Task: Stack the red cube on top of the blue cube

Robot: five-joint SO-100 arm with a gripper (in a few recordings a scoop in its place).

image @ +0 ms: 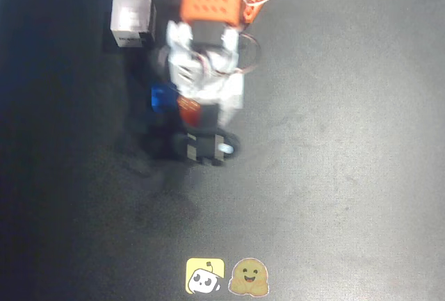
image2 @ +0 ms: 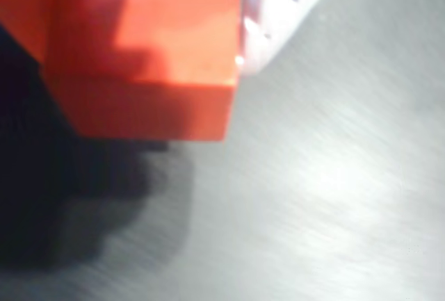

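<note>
In the wrist view a white finger (image2: 278, 16) shows at the top, pressed against the right side of the red cube (image2: 149, 58), which sits very close to the lens with its lower edge clear of the grey surface and a dark shadow beneath it. The fingers look clamped on the red cube, though the opposite finger is hidden behind the cube in this view.

In the overhead view the gripper (image: 191, 106) points down under the white and orange arm (image: 205, 44), and the red cube (image: 189, 108) shows as a small red patch between the white parts and the dark wrist block below. The blue cube (image: 164, 96) lies on the dark bench (image: 334, 162), just beside the red cube on its left, partly covered by the arm; whether the two touch cannot be told through the blur.

A white box (image: 132, 16) stands up and to the left of the arm, apart from both cubes. Two small stickers, a yellow one (image: 204, 276) and a brown one (image: 249, 277), lie near the lower edge of the bench.
</note>
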